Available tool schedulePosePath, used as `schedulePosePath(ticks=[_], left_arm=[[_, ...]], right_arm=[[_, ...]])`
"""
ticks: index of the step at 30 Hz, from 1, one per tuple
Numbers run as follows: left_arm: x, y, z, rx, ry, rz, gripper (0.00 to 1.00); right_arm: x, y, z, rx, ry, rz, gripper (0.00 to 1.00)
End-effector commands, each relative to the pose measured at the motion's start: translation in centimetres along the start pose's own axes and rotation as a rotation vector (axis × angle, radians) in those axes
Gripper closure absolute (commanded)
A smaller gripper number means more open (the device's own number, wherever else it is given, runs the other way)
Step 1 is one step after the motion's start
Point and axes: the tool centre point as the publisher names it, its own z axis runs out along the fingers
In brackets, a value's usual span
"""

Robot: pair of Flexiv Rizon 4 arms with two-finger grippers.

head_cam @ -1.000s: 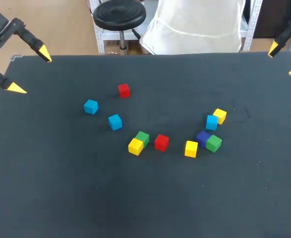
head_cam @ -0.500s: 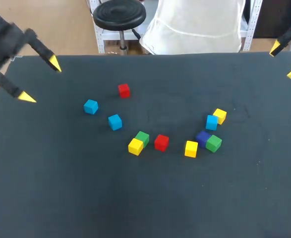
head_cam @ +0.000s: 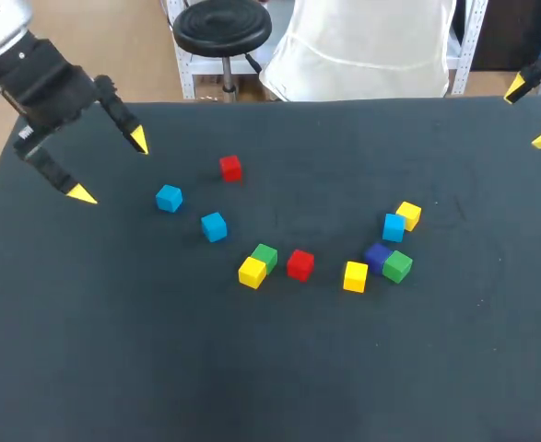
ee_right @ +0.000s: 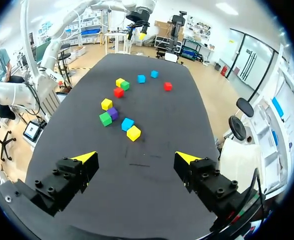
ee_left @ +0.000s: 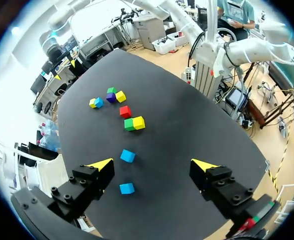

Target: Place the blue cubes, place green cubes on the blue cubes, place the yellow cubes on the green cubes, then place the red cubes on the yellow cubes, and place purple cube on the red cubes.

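The left hand [head_cam: 111, 168] hovers above the far left part of the dark surface [head_cam: 252, 368], well to the left of the purple cube [head_cam: 377, 254]. Its two yellow-tipped fingers stand wide apart with nothing between them. The right hand [head_cam: 531, 114] hangs at the far right corner, beyond and to the right of the purple cube, and its fingers are also spread and empty.

The purple cube lies right of the surface's middle. A green cube [head_cam: 398, 266] sits against its near right side. A blue cube [head_cam: 393, 226] is just beside its far side, with a yellow cube [head_cam: 408, 215] touching that blue one farther out. A second yellow cube [head_cam: 356, 276] sits just to the purple cube's near left.

Farther left of the purple cube stands a red cube [head_cam: 299, 264]. Past it, a second green cube [head_cam: 265, 257] and a third yellow cube [head_cam: 252, 273] touch each other. Still farther left lie a second blue cube [head_cam: 214, 226] and a third blue cube [head_cam: 169, 198], apart from one another. A second red cube [head_cam: 230, 168] sits alone, far and left of the purple cube.

Every cube rests directly on the surface. In the left wrist view the second and third blue cubes lie ahead of the spread fingers.
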Motion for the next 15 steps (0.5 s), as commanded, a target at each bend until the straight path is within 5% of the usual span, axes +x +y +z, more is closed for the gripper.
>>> schedulePosePath(ticks=[1,8,11,15], left_arm=[[0.1,0.3,-0.1,0.012,0.001,0.002,0.0],[0.1,0.3,-0.1,0.012,0.001,0.002,0.0],[1.2,-1.2,-0.5,0.037,0.081,-0.063,0.0],[1.3,-1.1,0.6,0.116,0.141,-0.028,0.0]], right_arm=[[0.0,0.3,0.0,0.018,0.003,0.0,0.0],[0.0,0.3,0.0,0.018,0.003,0.0,0.0],[0.0,0.3,0.0,0.018,0.003,0.0,0.0],[0.0,0.3,0.0,0.018,0.003,0.0,0.0]])
